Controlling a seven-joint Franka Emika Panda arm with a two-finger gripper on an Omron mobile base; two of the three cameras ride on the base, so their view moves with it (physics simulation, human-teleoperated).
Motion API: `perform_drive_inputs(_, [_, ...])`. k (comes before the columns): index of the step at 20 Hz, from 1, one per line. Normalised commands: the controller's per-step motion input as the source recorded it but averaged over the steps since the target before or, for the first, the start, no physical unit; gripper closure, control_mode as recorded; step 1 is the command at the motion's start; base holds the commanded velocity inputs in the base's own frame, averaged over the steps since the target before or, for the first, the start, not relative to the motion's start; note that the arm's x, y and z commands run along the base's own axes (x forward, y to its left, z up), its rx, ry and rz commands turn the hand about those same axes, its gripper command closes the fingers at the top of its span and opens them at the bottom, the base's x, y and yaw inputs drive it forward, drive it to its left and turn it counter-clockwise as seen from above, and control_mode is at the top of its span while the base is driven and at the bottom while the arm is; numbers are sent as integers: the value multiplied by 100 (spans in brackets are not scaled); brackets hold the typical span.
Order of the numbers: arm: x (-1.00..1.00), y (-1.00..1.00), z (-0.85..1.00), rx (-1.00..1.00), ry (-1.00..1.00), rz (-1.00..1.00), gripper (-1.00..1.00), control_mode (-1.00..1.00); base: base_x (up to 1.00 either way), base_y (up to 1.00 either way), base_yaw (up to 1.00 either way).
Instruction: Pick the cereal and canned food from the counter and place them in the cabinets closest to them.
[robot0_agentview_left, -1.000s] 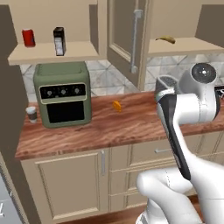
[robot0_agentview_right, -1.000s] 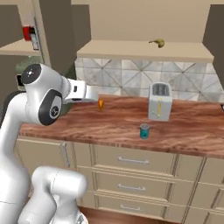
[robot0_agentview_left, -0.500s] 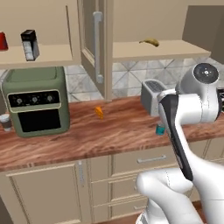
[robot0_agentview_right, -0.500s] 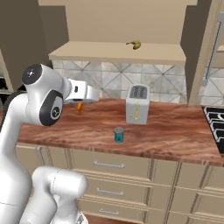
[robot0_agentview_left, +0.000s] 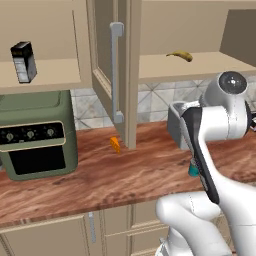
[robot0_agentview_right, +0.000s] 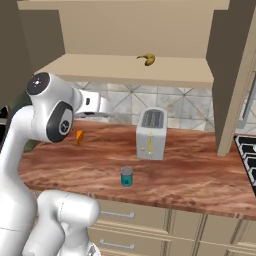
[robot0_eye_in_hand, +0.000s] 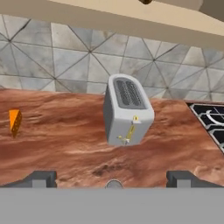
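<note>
You face the long wood-grain table (robot0_agentview_right: 200, 180) with the open cabinets (robot0_agentview_right: 125, 70) above it. A green oven (robot0_agentview_left: 35, 135) stands on the table at the left, and a toaster (robot0_agentview_right: 151, 133) toward the right. The cereal (robot0_agentview_left: 23, 61) already stands upright on the left cabinet shelf. The canned food (robot0_agentview_right: 127, 176) stands upright on the table in front of the toaster, near the front edge. An orange wedge (robot0_agentview_right: 79, 137) lies well to the toaster's left. Your gripper (robot0_eye_in_hand: 113, 179) hangs above the can, jaws spread wide and holding nothing. The can looks rigid, light and smooth-walled, probably slippery: take it across the middle of its round side.
</note>
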Motion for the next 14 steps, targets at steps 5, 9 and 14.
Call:
perform_drive_inputs(5, [38,-42,-35,3,2,0,-100,-100,0,0,0])
perform_drive_inputs(9, [21,-44,-55,2,3,0,-100,-100,0,0,0])
perform_drive_inputs(14, [8,-32,-48,0,2,1,-100,-100,0,0,0])
